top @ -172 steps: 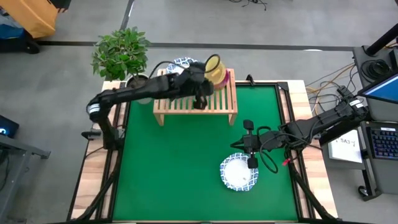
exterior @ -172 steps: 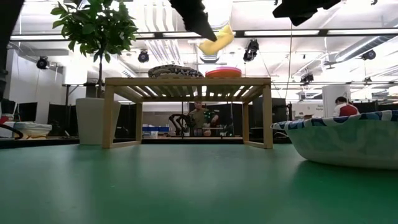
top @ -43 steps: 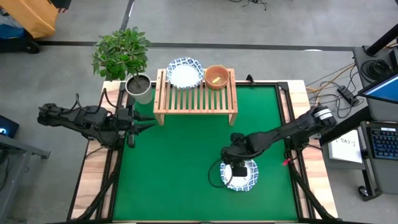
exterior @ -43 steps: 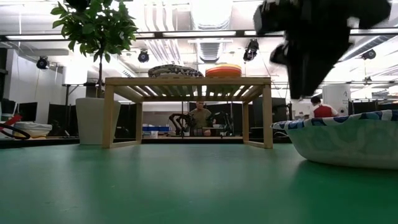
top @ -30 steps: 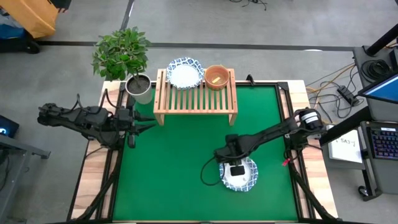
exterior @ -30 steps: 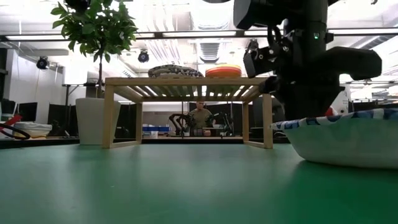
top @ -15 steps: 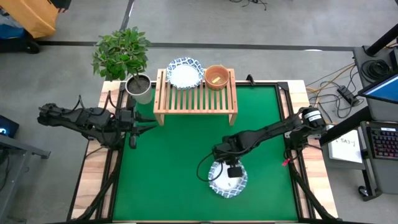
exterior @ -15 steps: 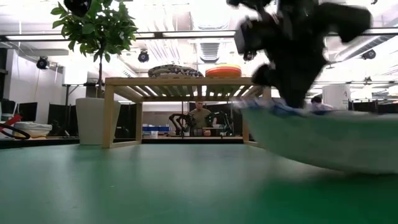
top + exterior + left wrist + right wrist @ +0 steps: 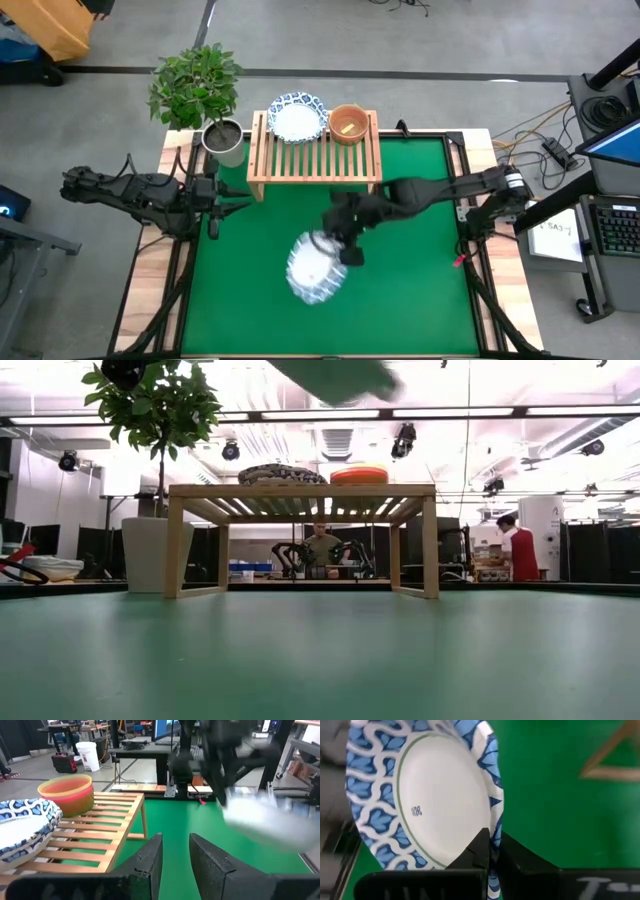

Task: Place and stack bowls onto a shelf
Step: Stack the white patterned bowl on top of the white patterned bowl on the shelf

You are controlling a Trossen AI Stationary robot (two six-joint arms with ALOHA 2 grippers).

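Observation:
A white bowl with a blue-patterned rim (image 9: 315, 268) hangs in my right gripper (image 9: 344, 250) above the green mat's middle; the right wrist view shows its patterned outer wall and white underside (image 9: 435, 805). It shows blurred in the left wrist view (image 9: 265, 820). The light-wood shelf (image 9: 315, 165) stands at the far edge, with another patterned bowl (image 9: 297, 117) and an orange bowl (image 9: 347, 123) resting on its slats. My left gripper (image 9: 240, 197) is open and empty over the mat's left edge. My right gripper holds the bowl by its scalloped rim (image 9: 494, 827), pinched with one finger on the inner side and one on the outer wall. The bowl is lifted clear of the mat and tilted, and it reaches out from the fingers toward the table's left and near side.
A potted plant in a grey pot (image 9: 225, 140) stands just left of the shelf. The shelf's top (image 9: 300, 490) carries the two bowls at its far side; its near slats are bare. People and desks show in the room behind the table (image 9: 510, 550).
My right gripper has lifted the patterned bowl off the mat at the near right and carried it up and toward the table's left and far side. The bowl has tipped from flat to tilted and has risen to the top edge of the low view.

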